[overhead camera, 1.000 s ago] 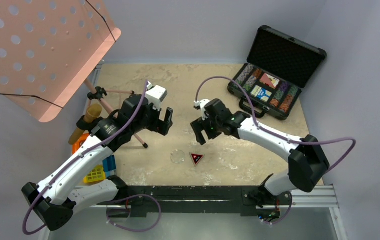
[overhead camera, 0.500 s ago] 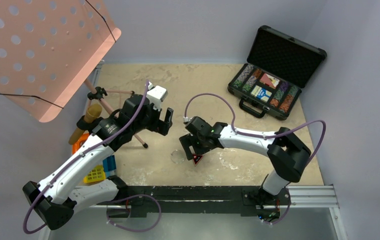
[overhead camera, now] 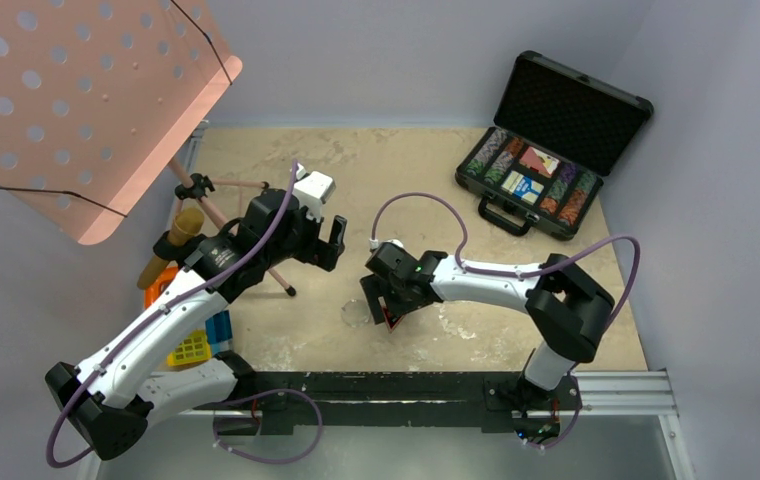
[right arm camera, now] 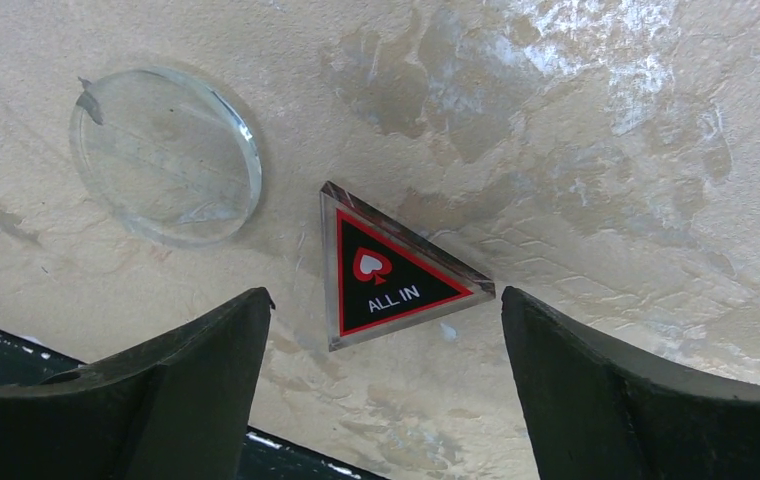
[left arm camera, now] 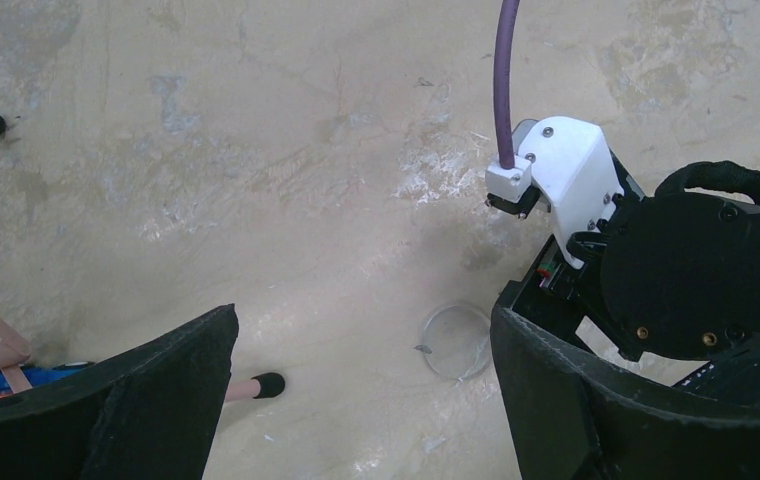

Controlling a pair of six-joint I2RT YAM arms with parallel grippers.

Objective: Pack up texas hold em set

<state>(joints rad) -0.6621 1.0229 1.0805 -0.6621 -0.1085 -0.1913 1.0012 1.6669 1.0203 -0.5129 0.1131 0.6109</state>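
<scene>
The triangular marker (right arm camera: 396, 270) lies flat on the mottled, scuffed beige table (overhead camera: 286, 160), near its front middle. It is a glossy black plate with a red border, a red spade, white "ALL IN" lettering and a clear bevelled rim. In the right wrist view its long straight edge runs up and down on the left, and the opposite corner points right. Just beside it, up and to the left, sits the clear button (right arm camera: 164, 155), a smooth transparent disc. The right gripper (right arm camera: 384, 300) straddles the marker with its matte black jaws spread wide, gripping nothing. The left gripper (left arm camera: 361, 320) is also wide apart and empty, hovering above the table. The black hard briefcase (overhead camera: 546, 160) stands open at the far right corner, with dimpled foam in its lid.
</scene>
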